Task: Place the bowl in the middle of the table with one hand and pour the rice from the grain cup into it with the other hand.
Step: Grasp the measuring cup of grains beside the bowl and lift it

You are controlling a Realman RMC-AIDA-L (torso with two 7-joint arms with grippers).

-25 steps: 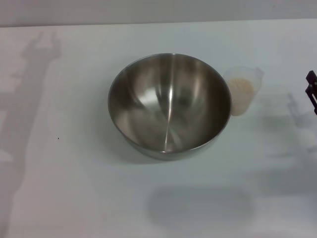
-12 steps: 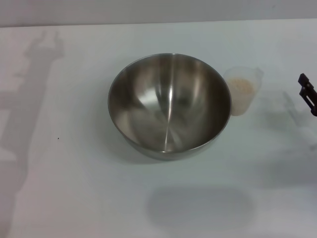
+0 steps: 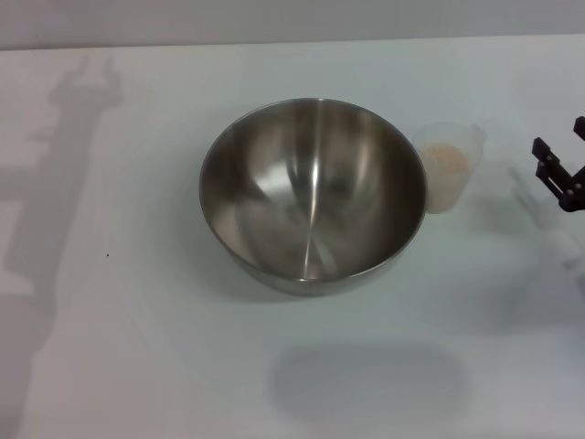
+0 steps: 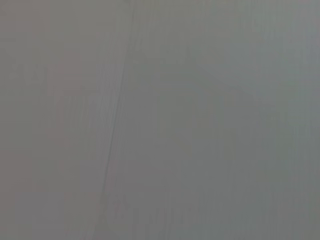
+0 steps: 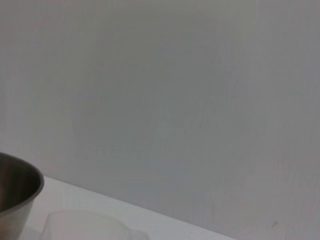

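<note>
Right claw (image 3: 565, 169) near grain cup (image 3: 448, 165)

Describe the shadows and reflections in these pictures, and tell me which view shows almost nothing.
Head view: a tall arm-shaped shadow falls on the table at its left side, a soft rounded shadow lies below the bowl, and bright streaks of reflection run down the bowl's inside. The right gripper enters at the right edge. Left wrist view: only a flat grey surface. Right wrist view: mostly plain wall.

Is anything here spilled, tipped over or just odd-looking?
Nothing stands out. The bowl sits upright on the table, the grain cup stands beside it with its rice inside, none spilled. The right gripper is off to the side.
</note>
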